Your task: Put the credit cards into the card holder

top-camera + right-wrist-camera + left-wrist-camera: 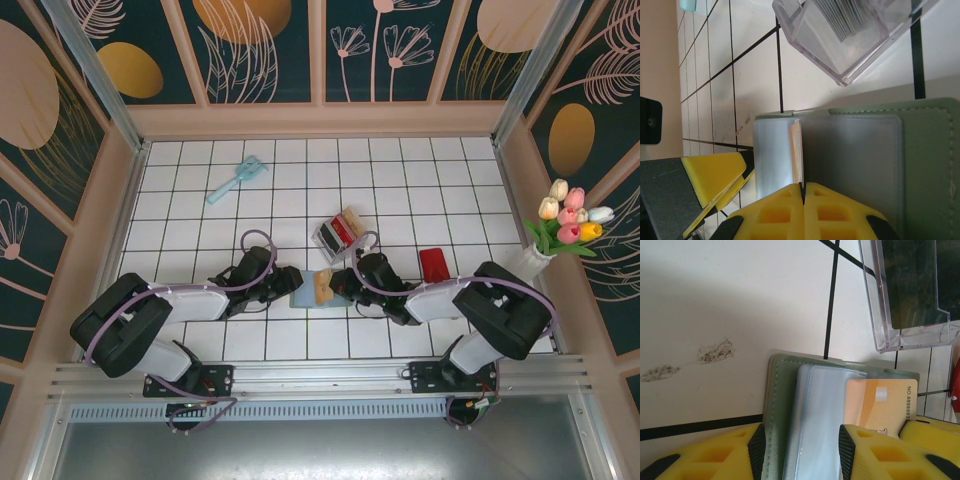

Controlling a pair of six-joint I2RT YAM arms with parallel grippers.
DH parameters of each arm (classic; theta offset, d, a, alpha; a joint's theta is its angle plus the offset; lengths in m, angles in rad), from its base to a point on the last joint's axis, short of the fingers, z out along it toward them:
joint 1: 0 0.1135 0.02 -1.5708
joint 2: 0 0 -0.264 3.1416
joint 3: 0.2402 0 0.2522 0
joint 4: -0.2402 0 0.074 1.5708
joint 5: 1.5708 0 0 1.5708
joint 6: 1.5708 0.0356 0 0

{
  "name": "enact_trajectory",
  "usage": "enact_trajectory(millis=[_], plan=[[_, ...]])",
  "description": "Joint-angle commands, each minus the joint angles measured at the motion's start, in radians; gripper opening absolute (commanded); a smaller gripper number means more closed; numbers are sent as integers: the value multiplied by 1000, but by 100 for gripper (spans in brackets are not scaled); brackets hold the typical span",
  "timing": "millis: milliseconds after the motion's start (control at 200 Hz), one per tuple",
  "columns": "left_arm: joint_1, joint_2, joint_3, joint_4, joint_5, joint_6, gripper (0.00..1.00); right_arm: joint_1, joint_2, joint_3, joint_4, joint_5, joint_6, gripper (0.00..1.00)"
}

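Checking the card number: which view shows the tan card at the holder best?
Left wrist: the tan card lies face-on, print readable. Right wrist catches the card edge-on; top external, a small tan patch.

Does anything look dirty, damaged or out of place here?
Yes. Two dark smudges stain the table beside the card holder. One red card lies alone, apart from the clear box.

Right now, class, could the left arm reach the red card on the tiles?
Probably not: the red card lies beyond the right gripper, which is shut on the tan card at the card holder, blocking the way.
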Motion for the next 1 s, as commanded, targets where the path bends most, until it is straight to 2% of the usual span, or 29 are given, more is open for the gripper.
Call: enact_trajectory(millis=[0, 355, 590, 721, 996], plan=[[-9, 38, -19, -20, 27, 16, 46, 4, 36, 21, 42, 20, -33, 0], [-12, 46, -34, 3, 36, 2, 45, 48, 64, 19, 89, 41, -4, 0], [-11, 42, -30, -21, 17, 3, 44, 47, -43, 48, -99, 143, -79, 0], [-11, 48, -28, -26, 13, 3, 43, 47, -51, 39, -70, 130, -89, 0], [-13, 65, -25, -12, 31, 6, 41, 63, 66, 29, 51, 99, -71, 0]])
